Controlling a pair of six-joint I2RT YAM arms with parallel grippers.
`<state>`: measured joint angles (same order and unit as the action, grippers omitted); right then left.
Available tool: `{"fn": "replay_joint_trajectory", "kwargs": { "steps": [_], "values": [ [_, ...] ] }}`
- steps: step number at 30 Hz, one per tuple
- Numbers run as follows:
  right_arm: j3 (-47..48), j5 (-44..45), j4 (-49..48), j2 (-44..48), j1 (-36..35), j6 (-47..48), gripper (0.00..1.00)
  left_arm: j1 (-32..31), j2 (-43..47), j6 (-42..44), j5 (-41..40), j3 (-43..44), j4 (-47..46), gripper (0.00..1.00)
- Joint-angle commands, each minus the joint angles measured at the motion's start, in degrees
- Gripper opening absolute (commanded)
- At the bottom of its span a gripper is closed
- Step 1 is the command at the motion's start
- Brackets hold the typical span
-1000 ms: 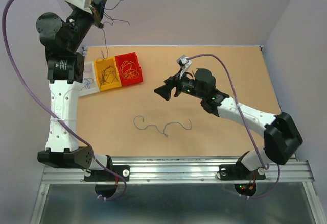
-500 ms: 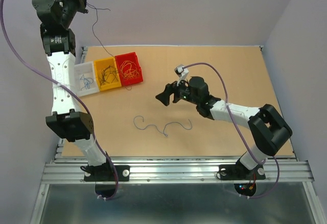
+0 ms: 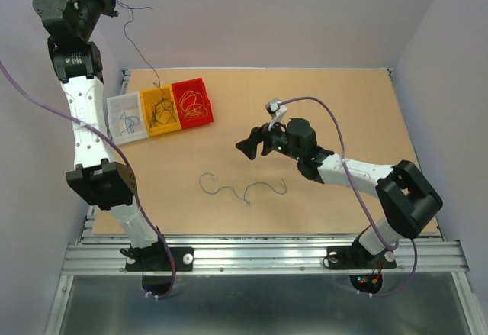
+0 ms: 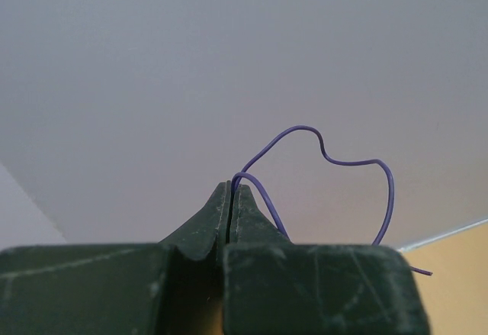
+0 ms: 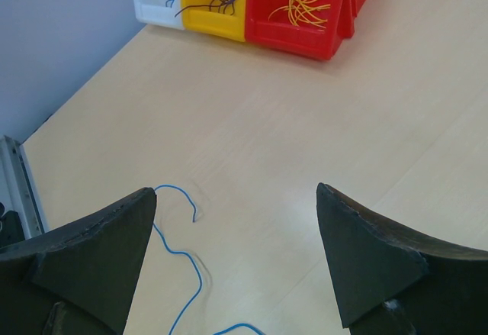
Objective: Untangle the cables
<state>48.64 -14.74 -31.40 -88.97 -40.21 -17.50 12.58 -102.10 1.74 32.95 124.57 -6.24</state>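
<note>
The dark purple wire [image 4: 335,159] was pinched in my left gripper [image 4: 230,190], which was closed tight on it and parked way up above the far left corner. Its tail hung down toward the yellow bin [image 3: 165,131], where the dark tangle [image 3: 160,108] sat. I couldn't tell if the tail's end was clear of that clump.

A blue wire [image 3: 244,190] lay loose on the table [image 3: 343,106], near the middle. My right gripper [image 3: 250,148] hovered wide open and empty, to the right of the red bin [image 3: 200,124].

My take: lower the wire into the yellow bin and let go.
</note>
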Motion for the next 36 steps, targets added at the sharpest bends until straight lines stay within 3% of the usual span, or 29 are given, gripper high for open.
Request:
{"fn": "replay_joint_trajectory", "kwargs": {
  "steps": [1,9,22,36],
  "values": [
    [-0.04,0.77,-4.11,0.11,-0.22,0.62,0.91,1.57,-0.46,-3.49,1.86,4.09,-4.83,0.00],
    [0.31,0.33,-4.55,-0.68,-0.22,0.27,0.91,3.07,-2.40,-4.99,8.79,1.03,-5.71,0.00],
    [-0.92,0.68,-5.25,-0.68,-0.22,0.27,0.91,3.94,-0.90,0.63,14.16,-17.59,-13.97,0.00],
    [-1.62,1.12,-6.22,-1.47,-0.31,0.01,0.91,4.21,2.35,9.59,15.82,-37.64,-13.19,0.00]
  ]
}}
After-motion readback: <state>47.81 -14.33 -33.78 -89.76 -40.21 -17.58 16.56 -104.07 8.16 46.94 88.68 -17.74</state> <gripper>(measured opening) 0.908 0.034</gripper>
